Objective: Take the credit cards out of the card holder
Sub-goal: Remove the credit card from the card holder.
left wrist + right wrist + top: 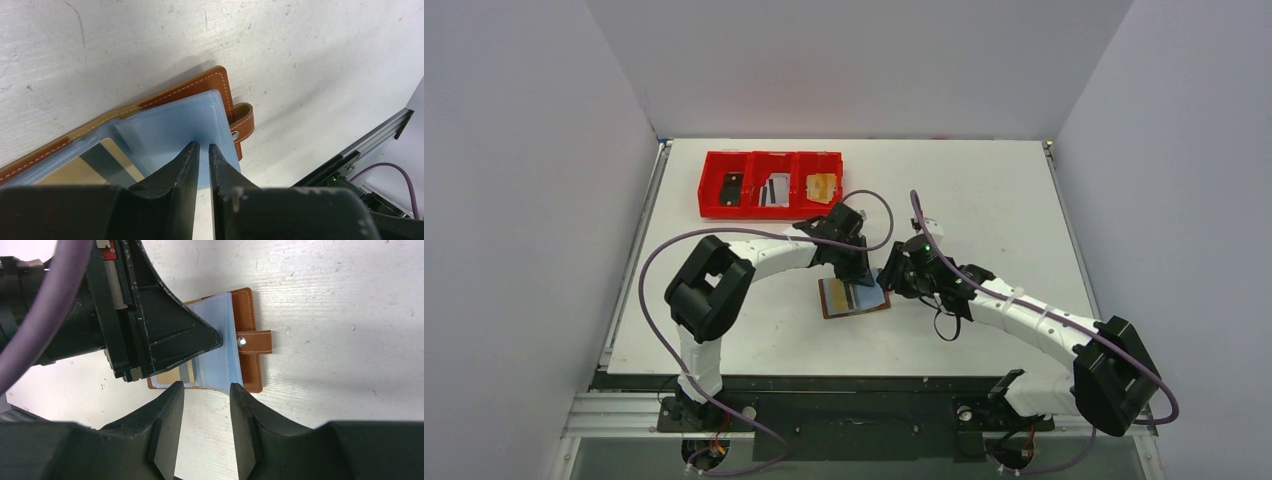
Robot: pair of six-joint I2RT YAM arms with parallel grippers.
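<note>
One brown, white-stitched leather card holder (854, 298) lies open on the scuffed white surface (984, 190). We see the left gripper (202, 147) (jaws a narrow slit apart) tipped onto its glossy blue plastic sleeves (170, 125), where a tan, dark-striped credit card (95, 165) sits. The right gripper (206, 388) hovers beside, half open, empty.

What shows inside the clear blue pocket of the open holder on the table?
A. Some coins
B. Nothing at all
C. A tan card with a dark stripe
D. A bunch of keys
C: in the left wrist view, a tan card with a dark stripe lies under the blue pocket of the holder.
</note>
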